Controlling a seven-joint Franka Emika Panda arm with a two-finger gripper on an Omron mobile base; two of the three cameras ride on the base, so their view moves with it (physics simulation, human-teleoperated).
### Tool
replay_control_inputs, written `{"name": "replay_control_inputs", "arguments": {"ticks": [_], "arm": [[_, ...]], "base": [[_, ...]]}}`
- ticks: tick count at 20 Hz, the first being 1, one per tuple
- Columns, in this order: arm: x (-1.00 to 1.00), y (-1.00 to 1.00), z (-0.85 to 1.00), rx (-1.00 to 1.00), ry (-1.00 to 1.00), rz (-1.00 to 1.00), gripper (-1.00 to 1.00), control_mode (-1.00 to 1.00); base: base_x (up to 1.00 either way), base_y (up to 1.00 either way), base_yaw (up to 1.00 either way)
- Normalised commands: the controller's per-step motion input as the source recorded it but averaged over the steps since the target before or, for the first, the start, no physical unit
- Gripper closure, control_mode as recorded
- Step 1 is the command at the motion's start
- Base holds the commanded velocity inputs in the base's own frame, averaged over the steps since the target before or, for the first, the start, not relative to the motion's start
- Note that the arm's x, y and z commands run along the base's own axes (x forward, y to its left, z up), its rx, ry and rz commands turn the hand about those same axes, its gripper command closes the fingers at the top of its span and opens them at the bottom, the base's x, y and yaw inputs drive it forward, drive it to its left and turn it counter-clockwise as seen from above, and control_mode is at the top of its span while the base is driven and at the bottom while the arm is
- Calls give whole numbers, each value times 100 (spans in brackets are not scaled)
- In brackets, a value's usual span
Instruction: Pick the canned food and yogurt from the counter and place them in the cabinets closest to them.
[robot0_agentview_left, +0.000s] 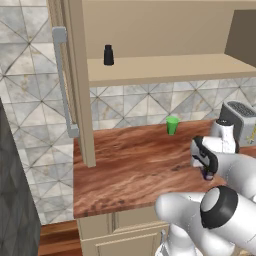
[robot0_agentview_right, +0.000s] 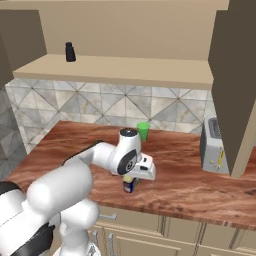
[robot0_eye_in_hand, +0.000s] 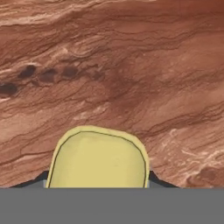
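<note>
Reddish-brown wood-grain counter ran beneath an open tan cabinet with a plain flat shelf, backed by grey triangle-patterned tile. My gripper was down over the canned food, which stood upright on the counter near its front edge, at about 6 o'clock from the green cup. From the hand camera the can's yellow top sat between my fingertips at 6 o'clock in the frame, and the jaws looked drawn in against its sides, though I could not tell for certain that the grip was firm. I judged the task barely started: the can had not yet left the counter, nothing of the task's was on the shelf, and I could not make out the yogurt. A small black bottle stood on the shelf. A boxy silver toaster sat at 2 o'clock from the can, matte and smooth.
</note>
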Motion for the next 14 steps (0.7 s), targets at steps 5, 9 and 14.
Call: {"name": "replay_control_inputs", "arguments": {"ticks": [5, 9, 14], "arm": [[0, -1, 79, 0, 5, 0, 100, -100], [-6, 0, 81, 0, 4, 0, 100, -100], [-17, 0, 79, 0, 0, 0, 100, -100]], "base": [[0, 0, 0], [0, 0, 0], [0, 0, 0]]}}
